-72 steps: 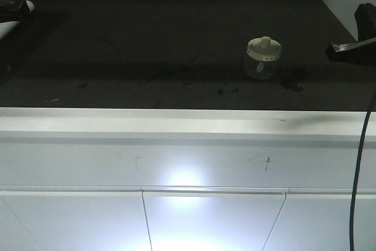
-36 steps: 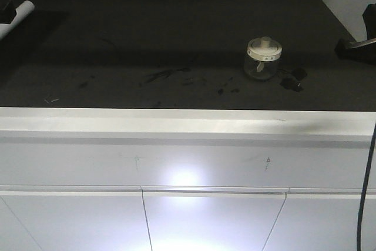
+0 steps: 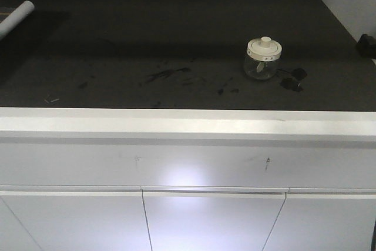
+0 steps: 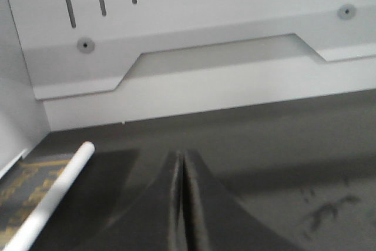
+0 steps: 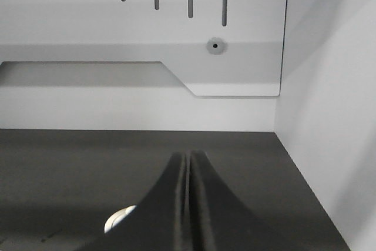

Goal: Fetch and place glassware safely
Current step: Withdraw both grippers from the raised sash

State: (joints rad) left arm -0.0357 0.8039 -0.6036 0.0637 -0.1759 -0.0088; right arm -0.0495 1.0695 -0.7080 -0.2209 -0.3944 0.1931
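Observation:
The glassware [image 3: 264, 58], a squat clear jar with a cream-white knobbed lid, stands upright on the dark counter [image 3: 176, 27] at the right. In the right wrist view only a sliver of its lid [image 5: 120, 218] shows, low and left of my right gripper [image 5: 188, 156], whose jaws are pressed together on nothing. My left gripper [image 4: 181, 154] is also shut and empty, far from the jar, over the counter's left side. In the front view just a dark bit of the right arm [image 3: 368, 45] shows at the right edge.
A white roll [image 3: 17, 16] lies at the counter's far left, beside my left gripper [image 4: 53, 204]. A slotted white back panel [image 4: 205, 39] and a white side wall [image 5: 329, 116] bound the counter. Dark smudges [image 3: 291, 80] mark the surface near the jar. White cabinet fronts [image 3: 211, 216] are below.
Both arms have drawn back out of the front view, the left one off to the left and the right one off to the right. The jar has stayed put.

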